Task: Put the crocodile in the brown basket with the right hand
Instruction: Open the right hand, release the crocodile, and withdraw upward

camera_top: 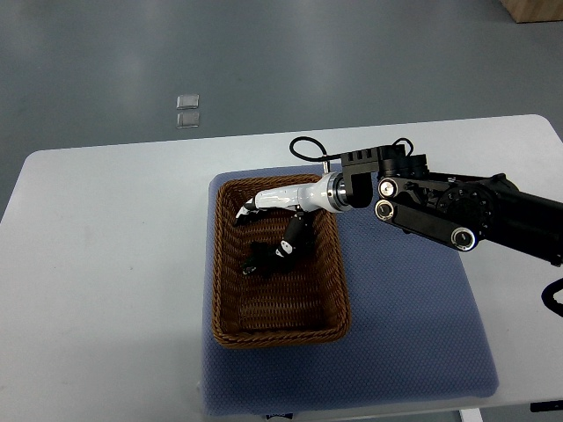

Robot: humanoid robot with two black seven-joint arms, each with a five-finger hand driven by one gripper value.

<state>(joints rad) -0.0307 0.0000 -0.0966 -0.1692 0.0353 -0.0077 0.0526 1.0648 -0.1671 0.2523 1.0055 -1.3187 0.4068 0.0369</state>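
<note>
- Right arm enters from the picture's right edge and reaches across a blue mat (pixel 413 325) to the brown basket (pixel 230 264).
- Right hand (pixel 280 220) sits over the basket's far half, palm shell white, fingers dark.
- Fingers (pixel 291 239) point down into the basket; one set reaches toward the far left wall, another drops toward the middle of the floor.
- Crocodile (pixel 260 262): a small dark object lies on the woven floor near the basket's centre, just below the lowered fingertips. Its shape is too dark to make out in detail.
- Whether the fingertips touch the crocodile or stand just clear of it cannot be told; the hand's hold cannot be judged either way.
- Basket is rectangular, wicker, resting on the mat's left portion, its left rim close to the mat's edge.
- Mat lies on a white table (pixel 106 264) with rounded corners.
- A black cable (pixel 308 145) loops above the wrist.
- Two small clear squares (pixel 187 110) lie on the grey floor beyond the table.
</note>
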